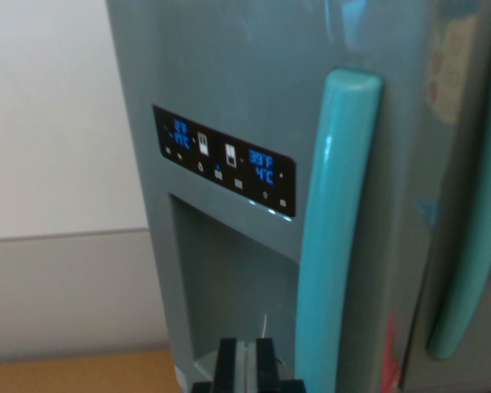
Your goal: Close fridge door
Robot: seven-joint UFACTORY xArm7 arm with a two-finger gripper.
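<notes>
A grey toy fridge fills the wrist view. Its left door [229, 74] carries a black display panel [225, 160] with blue digits, a dispenser recess [237, 286] and a long teal handle [335, 229]. The right door [466, 164] with its own teal handle [475, 246] lies at the wrist view's right. The left door's face looks angled against it, and a red strip [390, 352] shows low at the seam. My gripper [245, 364] pokes in at the bottom edge, its black fingers [226, 364] close together, holding nothing, right in front of the recess.
A white wall [57, 123] with a grey lower band stands at the wrist view's left. A wooden surface [82, 372] runs under the fridge at the bottom left. A faded sticker [450, 74] sits high on the fridge's right side.
</notes>
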